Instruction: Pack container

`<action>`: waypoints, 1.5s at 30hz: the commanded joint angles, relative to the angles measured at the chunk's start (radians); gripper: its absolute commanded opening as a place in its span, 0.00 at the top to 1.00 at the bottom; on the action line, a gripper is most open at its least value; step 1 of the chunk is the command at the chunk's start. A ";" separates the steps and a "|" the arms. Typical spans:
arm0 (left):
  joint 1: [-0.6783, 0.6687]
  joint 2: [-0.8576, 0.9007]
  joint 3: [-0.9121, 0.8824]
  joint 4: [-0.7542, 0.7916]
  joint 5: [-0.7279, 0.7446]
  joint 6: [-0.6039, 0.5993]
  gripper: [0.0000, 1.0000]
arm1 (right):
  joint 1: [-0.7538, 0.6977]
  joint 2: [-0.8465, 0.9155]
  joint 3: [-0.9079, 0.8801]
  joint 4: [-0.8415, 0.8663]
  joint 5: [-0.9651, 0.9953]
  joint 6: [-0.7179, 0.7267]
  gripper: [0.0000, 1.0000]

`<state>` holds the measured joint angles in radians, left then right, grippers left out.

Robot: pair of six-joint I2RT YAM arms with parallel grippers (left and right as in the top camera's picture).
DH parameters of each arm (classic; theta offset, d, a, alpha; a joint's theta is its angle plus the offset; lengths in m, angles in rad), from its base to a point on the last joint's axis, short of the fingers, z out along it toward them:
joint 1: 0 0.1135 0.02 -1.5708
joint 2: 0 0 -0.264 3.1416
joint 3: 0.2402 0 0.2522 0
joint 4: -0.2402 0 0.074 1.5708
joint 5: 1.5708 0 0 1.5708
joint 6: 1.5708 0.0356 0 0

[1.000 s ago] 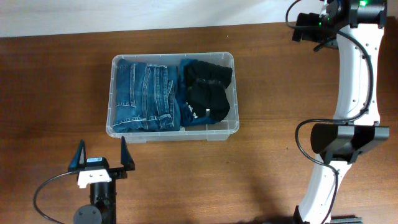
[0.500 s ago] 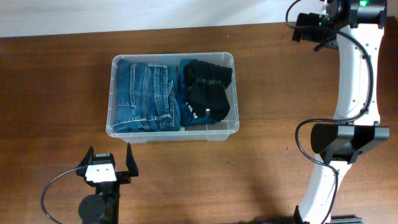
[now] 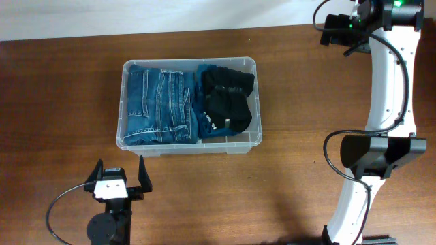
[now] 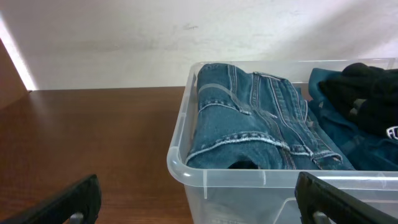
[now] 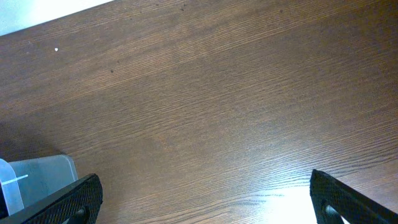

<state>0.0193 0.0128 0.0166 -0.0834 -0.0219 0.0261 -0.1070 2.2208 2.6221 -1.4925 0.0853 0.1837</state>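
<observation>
From overhead, the container [image 3: 204,145] sits left of centre on the wooden surface [image 3: 61,88]. It holds folded jeans [image 3: 158,105] at left and a black garment [image 3: 228,95] at right, while the left claw [image 3: 120,163] hangs spread, holding nothing, near its lower-left corner. The left wrist view shows the container's near corner between the two spread fingers, the jeans against its wall. In the right wrist view, the right claw [image 5: 205,186] is spread wide over the wood, a corner of the container at lower left.
</observation>
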 commanded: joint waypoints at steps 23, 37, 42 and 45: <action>0.002 -0.008 -0.008 0.001 0.015 -0.003 0.01 | 0.000 -0.002 0.014 0.000 0.002 0.004 0.02; 0.002 -0.008 -0.008 0.001 0.015 -0.003 0.01 | 0.014 -0.134 0.014 0.004 0.002 0.004 0.01; 0.002 -0.008 -0.008 0.000 0.015 -0.003 0.01 | 0.050 -0.362 -0.117 0.235 0.001 -0.008 0.02; 0.002 -0.008 -0.008 0.001 0.015 -0.003 0.01 | 0.089 -0.508 -0.313 0.457 -0.011 -0.085 0.02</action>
<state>0.0193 0.0128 0.0166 -0.0834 -0.0219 0.0261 -0.0555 1.8347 2.4374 -1.1240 0.0849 0.1619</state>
